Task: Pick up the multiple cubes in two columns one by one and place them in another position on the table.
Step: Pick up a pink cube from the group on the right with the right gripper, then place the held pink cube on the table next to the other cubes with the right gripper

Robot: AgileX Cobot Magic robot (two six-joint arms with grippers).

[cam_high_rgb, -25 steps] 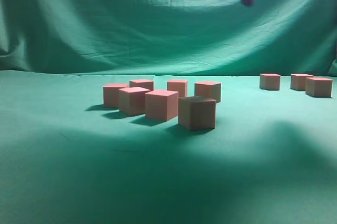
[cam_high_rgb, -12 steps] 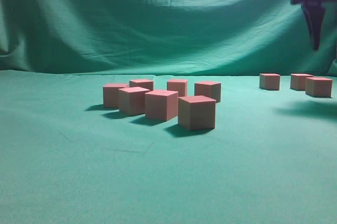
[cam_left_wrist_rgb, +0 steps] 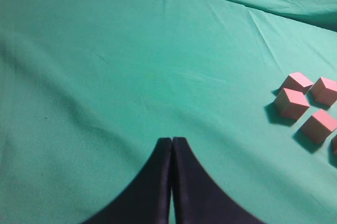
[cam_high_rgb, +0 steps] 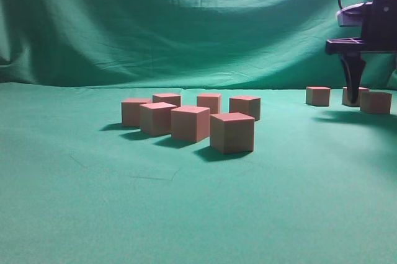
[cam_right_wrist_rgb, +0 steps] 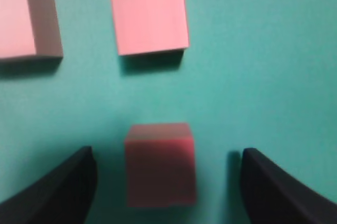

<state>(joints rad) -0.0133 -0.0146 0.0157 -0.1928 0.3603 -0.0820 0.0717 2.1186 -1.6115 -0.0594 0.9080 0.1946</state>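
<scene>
Seven cubes (cam_high_rgb: 231, 132) stand in two rows at the middle of the table (cam_high_rgb: 186, 214). Three more cubes stand at the far right (cam_high_rgb: 317, 95). My right gripper (cam_high_rgb: 353, 84) hangs low over that right group; one finger shows and the rest runs off the frame edge. In the right wrist view the right gripper (cam_right_wrist_rgb: 167, 155) is open, with one cube (cam_right_wrist_rgb: 160, 163) between its fingers, untouched, and two more cubes beyond (cam_right_wrist_rgb: 149, 12). My left gripper (cam_left_wrist_rgb: 172, 141) is shut and empty over bare cloth, with several cubes (cam_left_wrist_rgb: 290, 103) off to its right.
A wrinkled green curtain (cam_high_rgb: 186, 22) hangs behind the table. Bare cloth lies in front of the cubes (cam_high_rgb: 124, 202) and between the two groups (cam_high_rgb: 282, 115).
My right gripper has moved from the top middle to the right and come down over the three right-hand cubes. Its shadow has left the middle cubes. The cubes have not moved.
</scene>
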